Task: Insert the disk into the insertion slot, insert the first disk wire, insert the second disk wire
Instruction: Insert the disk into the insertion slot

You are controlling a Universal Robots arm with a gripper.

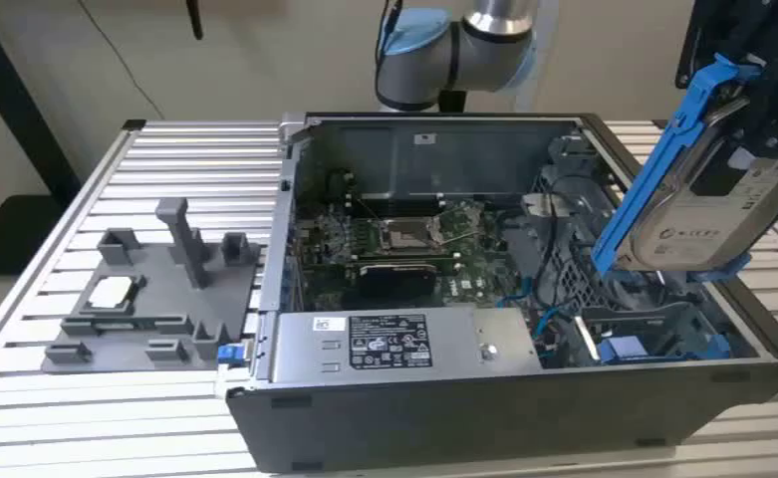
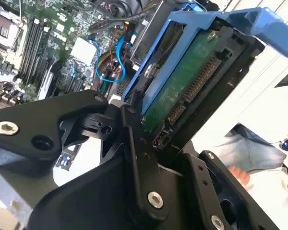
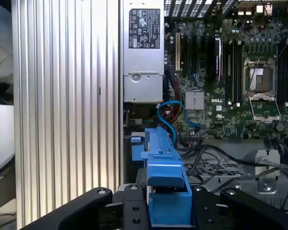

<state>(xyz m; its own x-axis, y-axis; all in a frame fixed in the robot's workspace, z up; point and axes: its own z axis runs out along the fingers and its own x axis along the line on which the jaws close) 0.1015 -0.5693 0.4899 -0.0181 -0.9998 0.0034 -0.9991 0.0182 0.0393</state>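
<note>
Slatted metal table [image 1: 97,199] (beige wall [image 1: 269,50] behind)

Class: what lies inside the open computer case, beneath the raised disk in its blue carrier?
Beneath the silver-grey rectangular disk in its blue plastic carrier, the open dark metal case shows a blue plastic bay piece and blue cables. The disk leaves the bay open to view.

White label [image 1: 723,229] on disk [image 1: 691,199], printed sticker [image 1: 373,345] on power supply [image 1: 492,349], print not legible
</note>
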